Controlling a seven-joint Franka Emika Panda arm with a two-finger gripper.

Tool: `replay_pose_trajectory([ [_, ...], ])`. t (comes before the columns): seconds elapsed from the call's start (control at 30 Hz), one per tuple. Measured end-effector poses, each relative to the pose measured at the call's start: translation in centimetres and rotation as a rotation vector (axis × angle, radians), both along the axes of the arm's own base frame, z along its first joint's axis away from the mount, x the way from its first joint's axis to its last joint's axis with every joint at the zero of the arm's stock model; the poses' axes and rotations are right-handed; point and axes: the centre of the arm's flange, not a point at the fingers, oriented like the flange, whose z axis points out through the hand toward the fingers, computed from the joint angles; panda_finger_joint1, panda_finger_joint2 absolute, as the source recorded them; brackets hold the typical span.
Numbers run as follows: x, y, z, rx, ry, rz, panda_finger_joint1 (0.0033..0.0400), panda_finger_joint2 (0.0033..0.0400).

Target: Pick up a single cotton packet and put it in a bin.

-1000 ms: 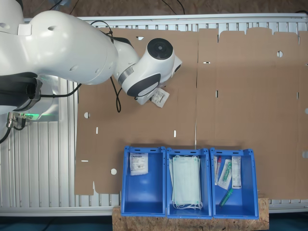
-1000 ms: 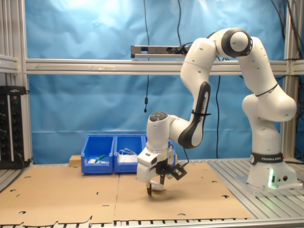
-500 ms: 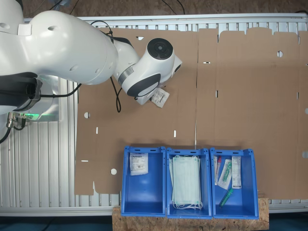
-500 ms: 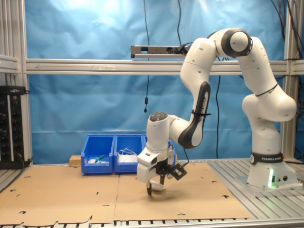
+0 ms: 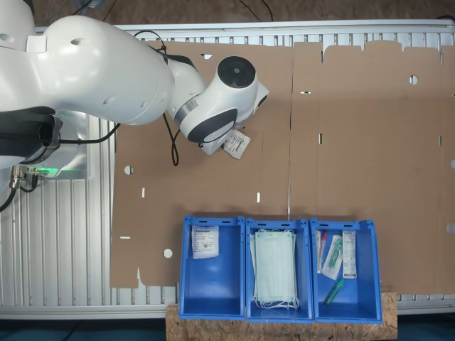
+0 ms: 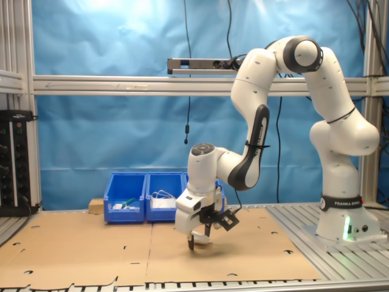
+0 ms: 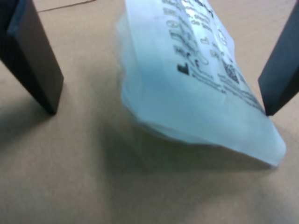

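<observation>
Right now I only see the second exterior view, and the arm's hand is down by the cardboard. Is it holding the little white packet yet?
Observer: Not yet. In the wrist view the gripper is open, and the cotton packet lies on the cardboard between its fingers.
Operator: Which bin has room for it?
Observer: In the first exterior view, the bin at the first exterior view's left holds just one similar packet.
Operator: And the middle one?
Observer: The middle bin holds a stack of pale green masks.
</observation>
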Motion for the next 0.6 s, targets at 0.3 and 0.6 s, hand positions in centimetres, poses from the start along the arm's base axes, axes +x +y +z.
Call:
replay_pose_trajectory([
  [0.3,0.00,0.00,0.00,0.000,0.000,0.000,0.0400,0.0400],
  [0.6,0.15,-0.14,-0.16,0.005,-0.007,-0.001,0.0400,0.0400],
])
